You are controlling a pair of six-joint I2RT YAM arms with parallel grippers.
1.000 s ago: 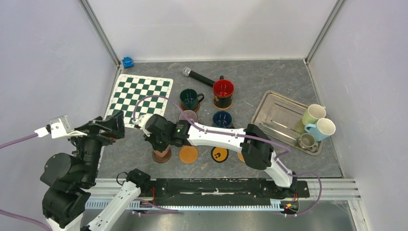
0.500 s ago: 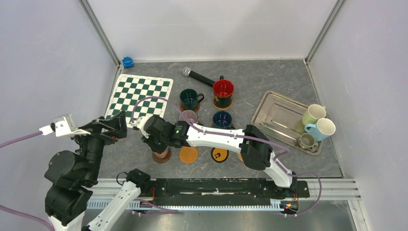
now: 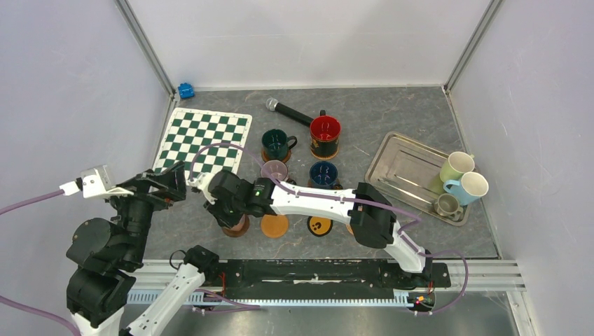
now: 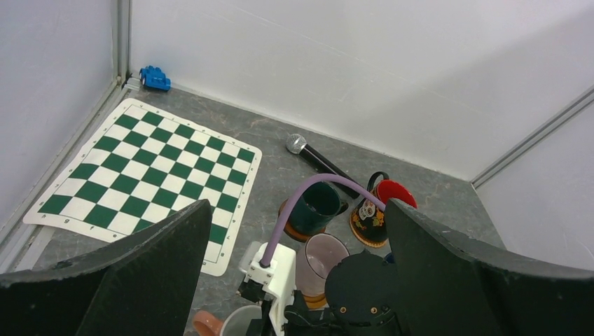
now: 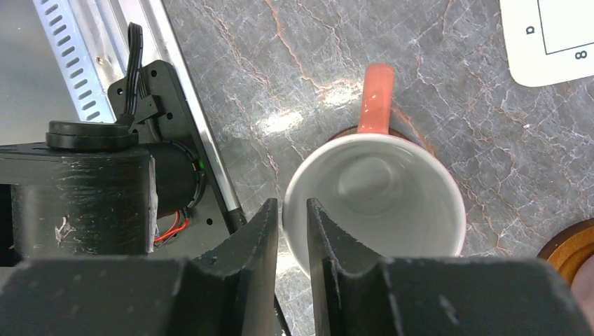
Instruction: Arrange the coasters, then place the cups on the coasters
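- Top view: the right gripper (image 3: 230,212) is down at the brownish mug (image 3: 236,222). The mug stands on a dark brown coaster (image 3: 237,233) by the near edge of the worktop (image 3: 392,105), left of centre.
- Along that edge to its right lie an orange coaster (image 3: 274,225) and a black coaster (image 3: 319,225) with a yellow mark — neither carries a cup.
- Farther back stand the dark green mug (image 3: 277,143), the red-inside mug (image 3: 325,133), the glass mug (image 3: 274,170) and the dark blue mug (image 3: 323,173).
- The pale green mug (image 3: 455,166), light blue mug (image 3: 468,187) and grey-olive mug (image 3: 447,205) sit at the right end of a metal tray (image 3: 403,164) near the right edge.
- The left gripper (image 3: 164,183) hangs over the left edge beside the chequered mat (image 3: 203,138), jaws spread wide and holding nothing.
- Left wrist view: the two wide-apart fingers frame the mat, a black microphone (image 4: 315,157) and the dark green mug on its own coaster.
- Right wrist view: the fingers straddle the brownish mug's rim, one inside the white bowl and one outside, with a narrow gap between them — whether they press the wall I cannot tell.
- The mug's handle points away from the gripper, and the dark coaster's edge shows beneath it.
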